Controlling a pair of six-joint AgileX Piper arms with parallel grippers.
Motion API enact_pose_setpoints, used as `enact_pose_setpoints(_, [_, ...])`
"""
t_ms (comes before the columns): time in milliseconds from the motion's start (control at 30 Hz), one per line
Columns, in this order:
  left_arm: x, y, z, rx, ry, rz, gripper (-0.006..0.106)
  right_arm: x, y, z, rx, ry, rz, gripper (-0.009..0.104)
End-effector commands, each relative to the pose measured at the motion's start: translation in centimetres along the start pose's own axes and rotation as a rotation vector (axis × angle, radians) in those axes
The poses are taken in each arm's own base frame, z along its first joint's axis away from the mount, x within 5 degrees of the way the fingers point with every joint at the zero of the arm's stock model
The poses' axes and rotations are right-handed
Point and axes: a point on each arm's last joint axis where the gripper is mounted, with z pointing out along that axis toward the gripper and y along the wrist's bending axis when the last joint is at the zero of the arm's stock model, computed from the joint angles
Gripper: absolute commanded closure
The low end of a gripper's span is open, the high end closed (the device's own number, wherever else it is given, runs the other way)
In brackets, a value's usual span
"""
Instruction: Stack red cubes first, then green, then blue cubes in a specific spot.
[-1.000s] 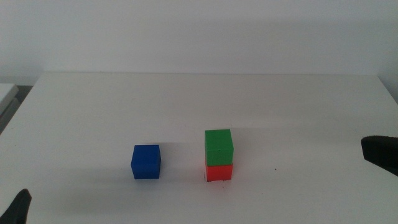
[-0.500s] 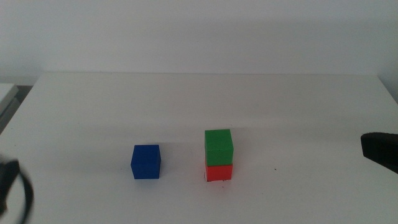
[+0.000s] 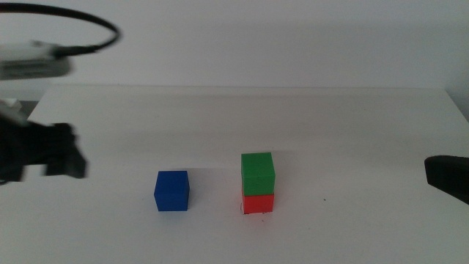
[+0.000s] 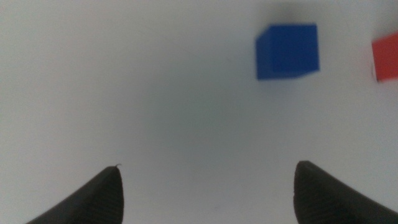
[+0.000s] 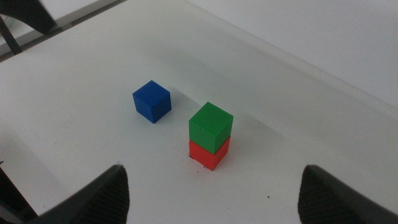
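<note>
The green cube [image 3: 258, 171] sits squarely on the red cube [image 3: 258, 202] just right of the table's middle. The specific spot is covered by this stack. The blue cube [image 3: 171, 191] stands alone on the table, about one cube's width to their left. My left gripper [image 3: 73, 155] is a blurred dark shape over the table's left side, well left of the blue cube. In its wrist view the left gripper [image 4: 208, 186] is open and empty, with the blue cube [image 4: 287, 51] ahead of it. My right gripper [image 5: 214, 199] waits open at the right edge [image 3: 447, 178], facing the stack [image 5: 211, 126].
The left arm's cable [image 3: 99, 26] loops across the upper left of the middle view. A grey object [image 3: 7, 108] lies off the table's left edge. White tabletop [image 3: 352, 132] stretches behind and to the right of the stack.
The left arm has swung up from the bottom-left corner and now hangs over the table's left side. The cubes and the right gripper have not moved.
</note>
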Motion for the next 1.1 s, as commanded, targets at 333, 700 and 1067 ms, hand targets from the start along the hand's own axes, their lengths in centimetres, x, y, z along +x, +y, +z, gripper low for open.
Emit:
enact_pose_setpoints(333, [-5.9,-7.7,8.8,-0.12,0.102,-0.077,0.007,0.0,-0.1,-0.1,0.005,-0.01,0.0,0.002])
enact_pose_setpoints(700, [-6.9,-9.0,16.2,-0.067,0.177,-0.132,0.007,0.0,-0.1,-0.1,0.007,-0.01,-0.002,0.002])
enact_pose_setpoints(1067, [-7.1,-9.2,19.3,-0.062,0.18,-0.141,0.007,0.0,-0.1,-0.1,0.007,-0.01,-0.002,0.002])
